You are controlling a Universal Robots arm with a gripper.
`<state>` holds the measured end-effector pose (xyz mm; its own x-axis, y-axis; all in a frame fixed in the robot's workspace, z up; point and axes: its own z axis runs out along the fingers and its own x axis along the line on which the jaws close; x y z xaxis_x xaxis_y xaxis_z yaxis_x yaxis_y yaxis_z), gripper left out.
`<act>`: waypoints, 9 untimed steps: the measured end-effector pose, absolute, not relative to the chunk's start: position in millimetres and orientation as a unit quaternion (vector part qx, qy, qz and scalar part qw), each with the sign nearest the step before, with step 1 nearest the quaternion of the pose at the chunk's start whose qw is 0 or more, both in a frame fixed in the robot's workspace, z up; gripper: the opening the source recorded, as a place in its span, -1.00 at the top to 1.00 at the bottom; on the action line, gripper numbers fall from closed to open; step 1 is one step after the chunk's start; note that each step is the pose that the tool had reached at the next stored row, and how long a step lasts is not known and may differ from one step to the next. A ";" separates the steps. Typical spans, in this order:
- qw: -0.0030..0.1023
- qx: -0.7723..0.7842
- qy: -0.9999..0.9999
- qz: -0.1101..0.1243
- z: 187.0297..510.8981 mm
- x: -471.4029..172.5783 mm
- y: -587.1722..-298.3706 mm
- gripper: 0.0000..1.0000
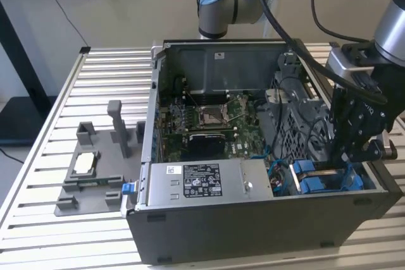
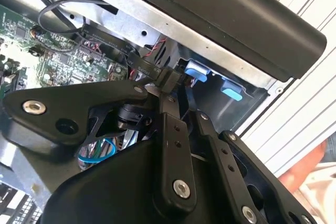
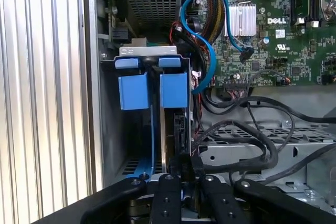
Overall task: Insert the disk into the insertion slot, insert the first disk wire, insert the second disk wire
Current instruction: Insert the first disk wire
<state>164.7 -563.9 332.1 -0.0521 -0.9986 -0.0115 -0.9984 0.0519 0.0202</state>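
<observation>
At drive bay (image 1: pixel 329 178), ext. view's right: disk (image 3: pixel 176 129) sits in slot.
Jaws near-closed, pinching black connector (image 2: pixel 167 78) at disk end.

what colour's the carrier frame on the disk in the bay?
Bright blue. The disk carrier frame shows best in the first wrist view.

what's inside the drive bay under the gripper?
Two blue carriers sit side by side; the one nearer the motherboard holds the disk, edge-on. The gripper covers the disk's near end; the other carrier looks empty.
</observation>
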 end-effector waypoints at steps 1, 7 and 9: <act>0.003 0.688 -0.725 -0.011 332.0 164.7 -563.9 0.59; 0.003 0.688 -0.725 -0.011 344.3 164.7 -564.0 0.47; 0.003 0.688 -0.725 -0.011 351.6 164.7 -564.0 0.47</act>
